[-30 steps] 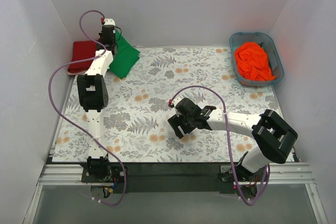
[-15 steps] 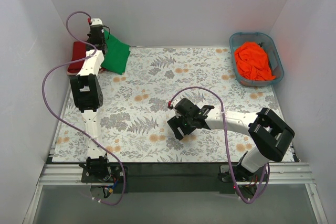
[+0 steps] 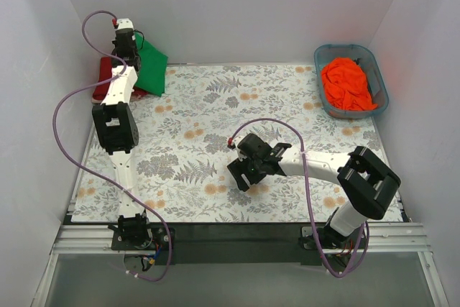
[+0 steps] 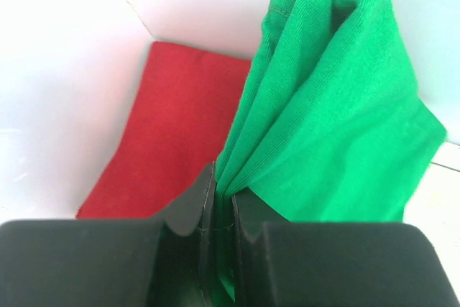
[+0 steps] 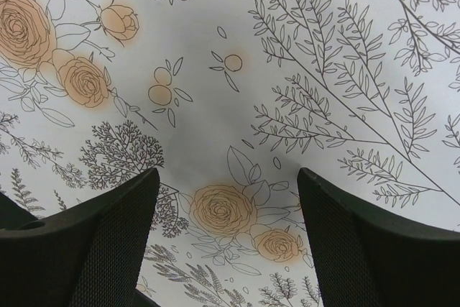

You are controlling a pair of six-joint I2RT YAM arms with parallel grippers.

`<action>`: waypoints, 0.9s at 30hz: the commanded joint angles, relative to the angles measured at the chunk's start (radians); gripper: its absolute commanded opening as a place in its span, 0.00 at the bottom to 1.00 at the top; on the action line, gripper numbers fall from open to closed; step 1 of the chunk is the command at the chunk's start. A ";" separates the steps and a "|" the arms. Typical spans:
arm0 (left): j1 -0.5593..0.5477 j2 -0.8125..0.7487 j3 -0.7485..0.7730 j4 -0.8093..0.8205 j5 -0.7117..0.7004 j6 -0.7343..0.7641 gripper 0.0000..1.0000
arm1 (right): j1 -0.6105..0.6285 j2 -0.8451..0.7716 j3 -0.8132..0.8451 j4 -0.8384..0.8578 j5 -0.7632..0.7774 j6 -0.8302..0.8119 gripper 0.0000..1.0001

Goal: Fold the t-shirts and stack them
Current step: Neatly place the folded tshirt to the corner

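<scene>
My left gripper (image 3: pixel 128 47) is shut on the folded bright green t-shirt (image 3: pixel 149 71) and holds it raised at the far left corner; the shirt hangs from the jaws in the left wrist view (image 4: pixel 338 120). The folded dark red t-shirt (image 3: pixel 108 71) lies flat below and to the left of it and also shows in the left wrist view (image 4: pixel 172 134). The bright orange t-shirt (image 3: pixel 346 84) lies crumpled in the blue-grey tub (image 3: pixel 327 52) at the far right. My right gripper (image 3: pixel 243 174) is open and empty, low over the floral cloth (image 5: pixel 237 106).
White walls close in the left, back and right sides. The floral table cover (image 3: pixel 237 106) spans the work area. The left arm (image 3: pixel 115 127) stretches along the left edge.
My left gripper has carried the green t-shirt further left and back, over the dark red shirt. The right gripper has barely moved.
</scene>
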 commanded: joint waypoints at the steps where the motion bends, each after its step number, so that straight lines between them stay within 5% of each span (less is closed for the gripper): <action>1: 0.025 -0.131 0.050 0.043 0.002 0.019 0.00 | -0.001 0.024 0.024 -0.010 -0.032 -0.009 0.84; 27: 0.098 -0.174 -0.043 0.115 0.011 0.097 0.00 | -0.001 0.062 0.061 -0.020 -0.053 -0.033 0.83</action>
